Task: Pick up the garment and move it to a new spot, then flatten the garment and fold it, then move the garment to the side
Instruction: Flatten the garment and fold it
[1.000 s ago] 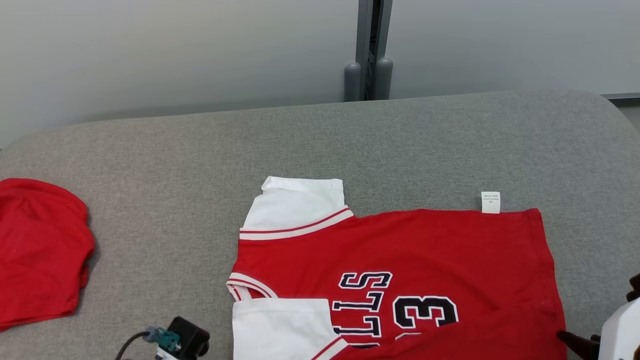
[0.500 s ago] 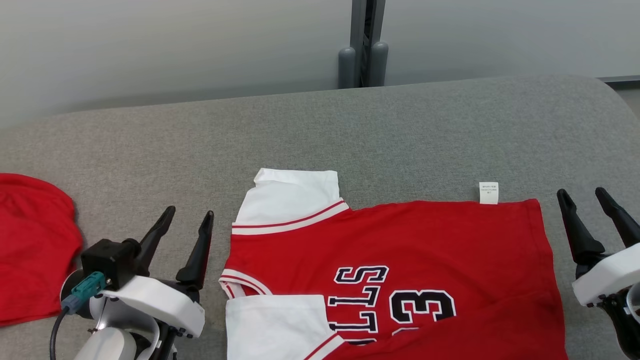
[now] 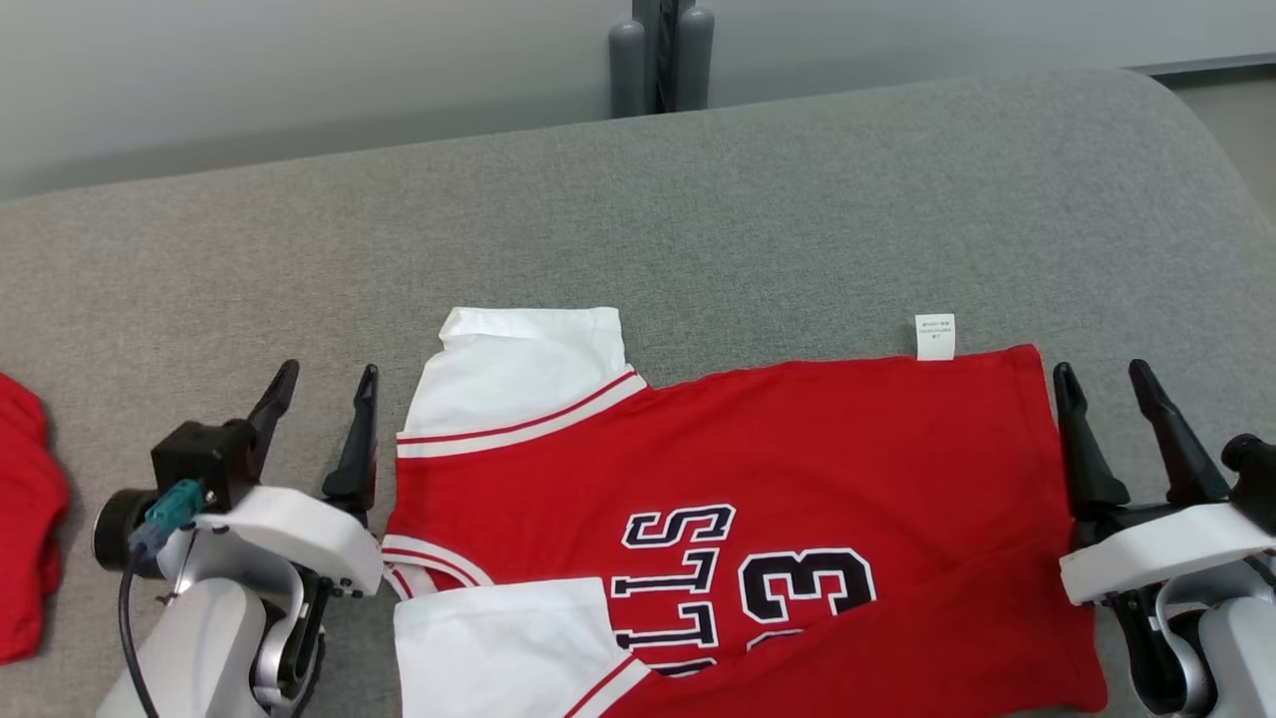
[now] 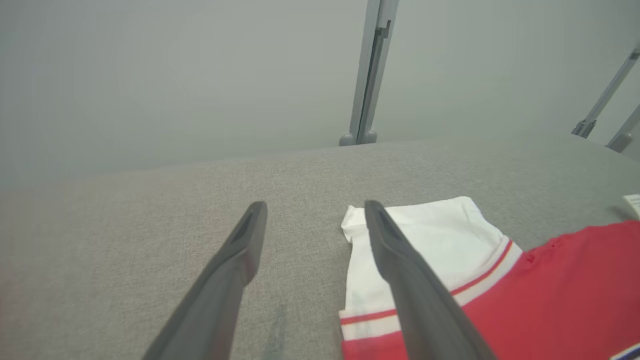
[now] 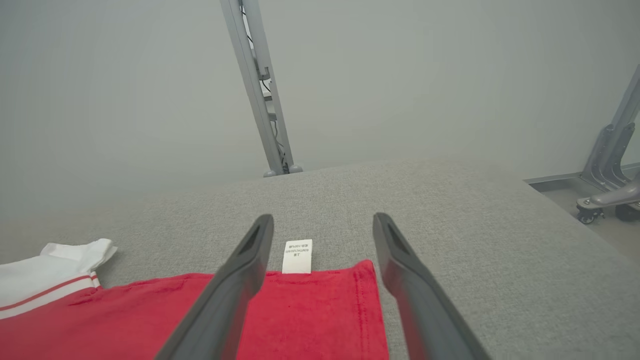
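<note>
Nearest the robot, the red garment [image 3: 797, 449] is laid flat on the grey desk [image 3: 797, 199], its near part cut off by the bottom of the head view. A near white sleeve [image 3: 498, 648] is seen at the lower left. Black letters outlined in white, "LLS", and a numeral "3" are read sideways on the chest.

The left pincer [image 3: 330, 367] is held just beside the collar end, its jaws spread and nothing between them. The right pincer [image 3: 1099, 366] is held just beside the hem edge, likewise spread and empty. Both sets of fingers are pointed away from the robot, low over the desk.

A second red cloth [image 3: 25, 519] is seen at the left border, well apart.

Farther off, a far white sleeve [image 3: 523, 374] and a white care label [image 3: 935, 336] are found along the garment's far edge; the label's print is too small to be read. Beyond these, bare desk is left open up to the rounded far edge, behind which a grey post [image 3: 660, 50] is set.
</note>
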Available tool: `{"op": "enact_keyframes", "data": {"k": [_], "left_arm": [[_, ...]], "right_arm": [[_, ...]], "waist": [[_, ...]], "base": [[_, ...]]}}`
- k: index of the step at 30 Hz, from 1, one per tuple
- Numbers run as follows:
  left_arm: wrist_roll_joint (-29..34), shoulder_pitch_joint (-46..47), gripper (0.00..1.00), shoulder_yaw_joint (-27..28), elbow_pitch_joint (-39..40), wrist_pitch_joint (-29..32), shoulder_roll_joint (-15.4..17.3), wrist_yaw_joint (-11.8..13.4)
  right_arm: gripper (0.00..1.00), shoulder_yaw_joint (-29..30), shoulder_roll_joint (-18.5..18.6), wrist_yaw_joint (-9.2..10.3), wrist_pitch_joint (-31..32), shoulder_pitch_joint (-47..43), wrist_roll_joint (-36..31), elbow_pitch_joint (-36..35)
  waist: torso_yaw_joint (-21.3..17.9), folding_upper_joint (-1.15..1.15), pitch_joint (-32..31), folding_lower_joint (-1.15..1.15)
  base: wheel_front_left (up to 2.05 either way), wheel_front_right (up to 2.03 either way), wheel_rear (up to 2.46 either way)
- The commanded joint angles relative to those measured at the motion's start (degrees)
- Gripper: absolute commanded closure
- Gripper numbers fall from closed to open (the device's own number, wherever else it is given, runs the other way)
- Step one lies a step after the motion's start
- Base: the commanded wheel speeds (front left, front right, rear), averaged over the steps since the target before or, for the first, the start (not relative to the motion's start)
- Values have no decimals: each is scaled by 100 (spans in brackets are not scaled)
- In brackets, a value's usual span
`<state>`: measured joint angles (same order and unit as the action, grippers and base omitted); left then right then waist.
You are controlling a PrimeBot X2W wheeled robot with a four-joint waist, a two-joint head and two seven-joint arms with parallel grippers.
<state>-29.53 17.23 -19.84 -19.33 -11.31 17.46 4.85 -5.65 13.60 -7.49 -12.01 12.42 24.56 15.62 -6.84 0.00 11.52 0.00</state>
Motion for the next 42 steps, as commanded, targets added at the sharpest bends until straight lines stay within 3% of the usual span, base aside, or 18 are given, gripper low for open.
{"op": "enact_keyframes", "data": {"k": [1,9,18,33,35,36,37,38,42], "left_arm": [[42,115,0,-9,-15,28,26,-19],[701,1353,0,-623,-726,1059,463,-294],[1112,2285,0,-1117,-1333,1874,560,-593],[1218,2687,0,-1404,-1917,2052,442,-692],[1222,2701,27,-1426,-1971,2038,436,-705],[1217,2732,51,-1433,-1999,2022,434,-717],[1211,2761,53,-1450,-2025,2012,431,-742],[1200,2777,100,-1480,-2046,2019,419,-777],[1129,2811,100,-1476,-2110,1951,399,-807]], "right_arm": [[0,22,-8,-1,-49,34,-26,1],[0,-70,-262,-1,-210,165,-9,241],[0,-137,-385,-1,-297,375,-18,325],[0,-284,-448,-1,-322,421,4,605],[0,-299,-440,-1,-323,427,14,627],[0,-306,-436,-1,-324,431,17,637],[0,-312,-434,-1,-325,439,15,645],[0,-316,-431,-1,-325,447,19,652],[0,-314,-429,-1,-327,471,41,668]], "waist": [[-98,0,107,0],[-409,0,616,0],[-621,0,994,0],[-647,0,1037,0],[-645,0,1031,0],[-646,0,1030,0],[-647,0,1029,0],[-648,0,1027,0],[-649,0,1026,0]], "base": [[0,0,0],[0,0,0],[0,0,0],[0,0,0],[0,0,0],[0,0,0],[0,0,0],[0,0,0],[0,0,0]]}}
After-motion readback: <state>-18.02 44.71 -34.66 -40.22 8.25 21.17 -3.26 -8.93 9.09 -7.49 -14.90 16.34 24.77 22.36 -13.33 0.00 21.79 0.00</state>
